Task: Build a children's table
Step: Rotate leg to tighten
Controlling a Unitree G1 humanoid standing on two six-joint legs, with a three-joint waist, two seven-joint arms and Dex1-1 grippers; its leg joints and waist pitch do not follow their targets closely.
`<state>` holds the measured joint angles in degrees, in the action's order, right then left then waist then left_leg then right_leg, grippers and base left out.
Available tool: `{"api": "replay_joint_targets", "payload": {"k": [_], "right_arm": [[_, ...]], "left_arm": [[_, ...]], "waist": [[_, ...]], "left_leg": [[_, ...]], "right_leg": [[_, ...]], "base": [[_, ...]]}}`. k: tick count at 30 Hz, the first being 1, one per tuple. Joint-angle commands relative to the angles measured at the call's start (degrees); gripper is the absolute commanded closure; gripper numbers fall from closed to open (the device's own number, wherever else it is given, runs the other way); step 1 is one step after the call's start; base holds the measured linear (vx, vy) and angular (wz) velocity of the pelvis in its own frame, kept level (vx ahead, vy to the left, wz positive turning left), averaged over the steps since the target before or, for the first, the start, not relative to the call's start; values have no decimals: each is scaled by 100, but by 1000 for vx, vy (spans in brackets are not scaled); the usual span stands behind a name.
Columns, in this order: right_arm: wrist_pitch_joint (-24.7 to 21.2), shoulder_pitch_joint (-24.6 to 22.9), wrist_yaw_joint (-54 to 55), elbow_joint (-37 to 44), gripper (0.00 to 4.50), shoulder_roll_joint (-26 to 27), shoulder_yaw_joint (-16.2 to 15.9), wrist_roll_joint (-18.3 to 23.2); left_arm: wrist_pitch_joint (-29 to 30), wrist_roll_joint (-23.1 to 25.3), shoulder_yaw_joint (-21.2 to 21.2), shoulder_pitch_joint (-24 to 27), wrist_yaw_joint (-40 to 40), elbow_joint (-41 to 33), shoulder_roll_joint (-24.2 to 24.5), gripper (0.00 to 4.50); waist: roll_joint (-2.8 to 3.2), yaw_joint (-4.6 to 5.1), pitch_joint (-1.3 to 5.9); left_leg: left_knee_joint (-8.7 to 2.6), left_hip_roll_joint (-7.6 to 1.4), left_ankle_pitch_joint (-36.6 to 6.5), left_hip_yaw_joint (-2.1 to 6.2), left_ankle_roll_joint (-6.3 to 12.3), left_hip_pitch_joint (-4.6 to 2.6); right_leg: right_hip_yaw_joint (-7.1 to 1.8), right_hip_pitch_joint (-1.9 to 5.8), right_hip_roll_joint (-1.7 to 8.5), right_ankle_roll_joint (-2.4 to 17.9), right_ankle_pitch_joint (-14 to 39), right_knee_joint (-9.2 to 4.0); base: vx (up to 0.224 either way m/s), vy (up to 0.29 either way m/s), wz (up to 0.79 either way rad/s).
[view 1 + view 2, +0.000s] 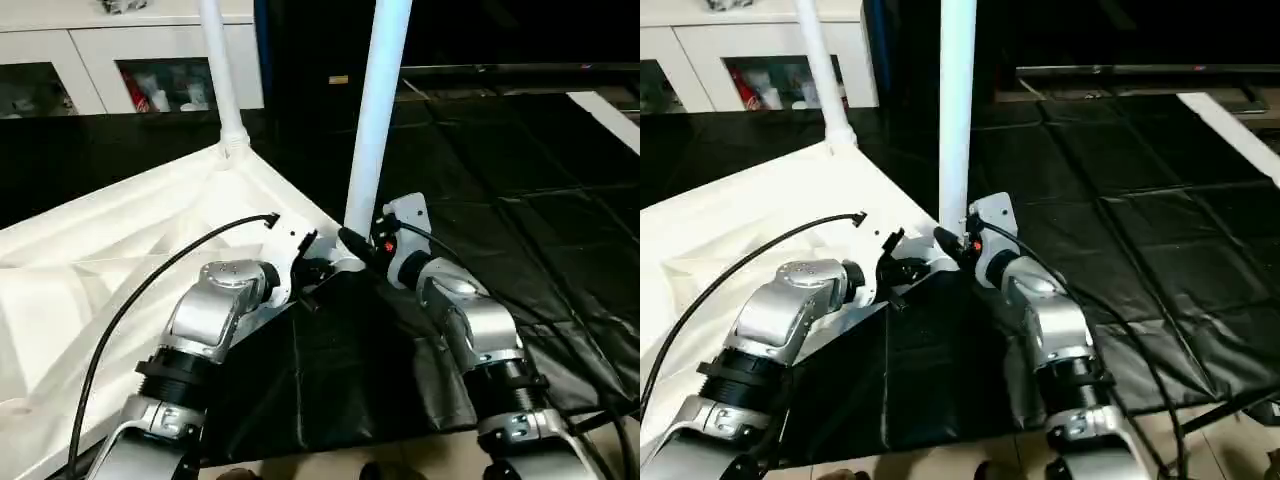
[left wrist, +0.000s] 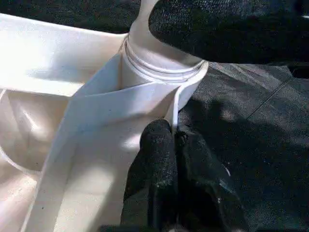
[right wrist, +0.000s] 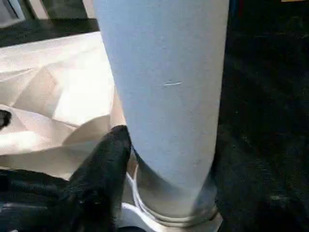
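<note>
You have the table top (image 1: 120, 250) lying upside down on the black floor mat (image 1: 520, 180), ribbed underside up, with two legs standing in its corner sockets. The near leg (image 1: 378, 110) rises straight up just ahead of both hands; the far leg (image 1: 222, 70) stands at the next corner, well beyond your left hand (image 1: 318, 285).

Your left hand has its two black fingers (image 2: 159, 159) closed on the rim of the top right at the near corner socket (image 2: 164, 72).

Your right hand (image 1: 355, 245) sits at the foot of the near leg, where the leg meets the socket. One black finger (image 3: 104, 164) lies against the leg's side; you cannot tell from here whether the hand is clamped on the leg or merely spread around it.

A white glass-door cabinet (image 1: 100, 70) stands behind the far leg.
</note>
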<state>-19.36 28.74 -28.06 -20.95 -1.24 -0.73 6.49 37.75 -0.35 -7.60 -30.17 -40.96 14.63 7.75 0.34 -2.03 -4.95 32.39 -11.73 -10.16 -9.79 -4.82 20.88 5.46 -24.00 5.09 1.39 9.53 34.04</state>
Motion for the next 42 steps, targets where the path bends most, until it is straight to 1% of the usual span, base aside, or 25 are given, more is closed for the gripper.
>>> {"api": "replay_joint_targets", "payload": {"k": [1,2,3,4,6,8,11,12,14,15,16,17,19,21,23,25,27,28,30,32,35,37,38,41,42], "right_arm": [[-174,-164,-651,28,149,238,-549,260],[-142,-177,-709,49,149,186,-540,280],[-107,-190,-838,72,144,57,-523,312],[-50,-202,-1033,95,129,-124,-509,348],[-29,-207,-1106,107,113,-178,-498,348],[70,-239,-1736,219,101,-547,-425,488],[89,-248,-2215,298,68,-908,-424,560],[153,-259,-2565,330,61,-1134,-464,579],[266,-267,-3020,347,61,-1419,-528,602],[332,-262,-3191,336,61,-1524,-556,609],[448,-256,-3546,339,61,-1682,-589,676],[466,-249,-3706,340,61,-1751,-600,716],[500,-185,-4332,264,61,-2031,-693,816],[536,-173,-4574,250,61,-2132,-755,831],[526,-88,-5148,179,61,-2346,-897,911],[558,6,-5473,76,61,-2440,-1021,907],[598,35,-5572,27,61,-2460,-1051,895],[685,107,-5782,-81,61,-2475,-1131,883],[703,159,-5903,-153,61,-2473,-1201,873],[758,241,-6084,-282,88,-2454,-1316,803],[815,309,-6222,-390,88,-2441,-1389,790],[823,334,-6303,-418,117,-2433,-1420,807],[810,351,-6363,-432,117,-2435,-1463,827],[835,406,-6444,-486,145,-2434,-1592,902],[853,427,-6444,-528,145,-2424,-1606,911]], "left_arm": [[-153,-284,-263,-6,-250,-237,-79,450],[-190,-291,-291,15,-338,-260,-20,450],[-265,-302,-342,43,-521,-271,104,450],[-348,-317,-397,69,-744,-274,256,450],[-367,-324,-412,76,-807,-280,302,450],[-610,-280,-579,108,-1299,-294,656,450],[-781,-291,-668,116,-1699,-280,918,450],[-936,-279,-738,111,-1940,-250,1080,450],[-1158,-274,-844,106,-2277,-214,1288,450],[-1235,-278,-897,104,-2421,-208,1364,450],[-1377,-295,-999,109,-2690,-220,1491,450],[-1438,-309,-1047,112,-2814,-227,1549,450],[-1661,-332,-1242,113,-3227,-242,1759,450],[-1755,-297,-1312,111,-3323,-228,1816,450],[-2069,-189,-1530,83,-3623,-156,1978,450],[-2303,-123,-1689,49,-3862,-110,2083,450],[-2374,-112,-1724,34,-3931,-84,2104,450],[-2538,-82,-1793,-15,-4065,-21,2128,450],[-2639,-55,-1848,-52,-4149,16,2142,450],[-2779,-17,-1928,-98,-4276,51,2168,450],[-2892,-23,-1977,-125,-4337,89,2188,450],[-2934,-24,-1994,-138,-4359,106,2192,450],[-2953,-24,-1998,-149,-4370,122,2185,450],[-3022,-21,-2015,-174,-4387,181,2151,450],[-3042,-21,-2015,-176,-4396,196,2148,450]], "waist": [[-1,-59,364],[-7,-50,363],[6,-62,361],[3,-54,360],[11,-56,363],[18,-73,368],[21,-109,359],[24,-145,364],[35,-194,368],[38,-202,368],[31,-222,372],[29,-241,375],[37,-301,378],[40,-320,378],[5,-342,370],[4,-354,369],[0,-357,365],[-15,-361,366],[-21,-364,369],[-31,-376,375],[-30,-384,384],[-36,-397,397],[-30,-400,394],[-43,-401,405],[-45,-403,403]], "left_leg": [[-324,-88,-829,7,465,24],[-326,-87,-846,7,462,38],[-331,-95,-887,10,446,23],[-331,-94,-904,6,442,21],[-332,-101,-936,8,435,13],[-323,-106,-933,4,440,1],[-324,-117,-921,-2,484,2],[-317,-115,-934,-4,484,-24],[-304,-136,-931,-25,512,-79],[-303,-142,-903,-34,518,-78],[-301,-141,-869,-30,522,-50],[-299,-143,-881,-24,532,-42],[-298,-163,-926,-32,542,-70],[-293,-170,-946,-41,534,-79],[-302,-169,-1010,-44,514,-55],[-306,-173,-1085,-35,500,-48],[-304,-173,-1099,-43,456,-57],[-303,-173,-1097,-45,441,-64],[-302,-170,-1068,-40,440,-48],[-302,-176,-1034,-36,441,-49],[-299,-175,-965,-31,446,-39],[-289,-175,-894,-33,462,-35],[-292,-181,-877,-29,467,-32],[-284,-177,-864,-34,502,-33],[-284,-176,-877,-36,494,-32]], "right_leg": [[-283,374,293,1120,1226,-423],[-284,386,294,1109,1245,-423],[-285,375,295,1089,1288,-430],[-290,379,289,1101,1260,-425],[-287,378,287,1118,1252,-421],[-293,373,285,1184,1139,-408],[-300,373,290,1239,1052,-391],[-297,368,286,1220,1091,-400],[-315,328,285,1290,965,-387],[-321,323,278,1372,828,-364],[-315,351,282,1399,777,-342],[-309,360,292,1394,798,-340],[-306,346,283,1406,837,-334],[-311,333,283,1439,813,-326],[-307,353,295,1437,907,-328],[-308,353,318,1384,1123,-345],[-319,343,323,1378,1216,-352],[-321,337,327,1372,1272,-355],[-315,349,326,1342,1337,-354],[-315,348,333,1342,1350,-354],[-310,352,325,1345,1271,-333],[-313,361,324,1364,1154,-311],[-312,359,325,1374,1122,-307],[-306,363,323,1406,1063,-302],[-309,362,326,1399,1102,-307]], "base": [[0,0,0],[0,0,0],[0,0,0],[0,0,0],[0,0,0],[0,0,0],[0,0,0],[0,0,0],[0,0,0],[0,0,0],[0,0,0],[0,0,0],[0,0,0],[0,0,0],[0,0,0],[0,0,0],[0,0,0],[0,0,0],[0,0,0],[0,0,0],[0,0,0],[0,0,0],[0,0,0],[0,0,0],[0,0,0]]}}
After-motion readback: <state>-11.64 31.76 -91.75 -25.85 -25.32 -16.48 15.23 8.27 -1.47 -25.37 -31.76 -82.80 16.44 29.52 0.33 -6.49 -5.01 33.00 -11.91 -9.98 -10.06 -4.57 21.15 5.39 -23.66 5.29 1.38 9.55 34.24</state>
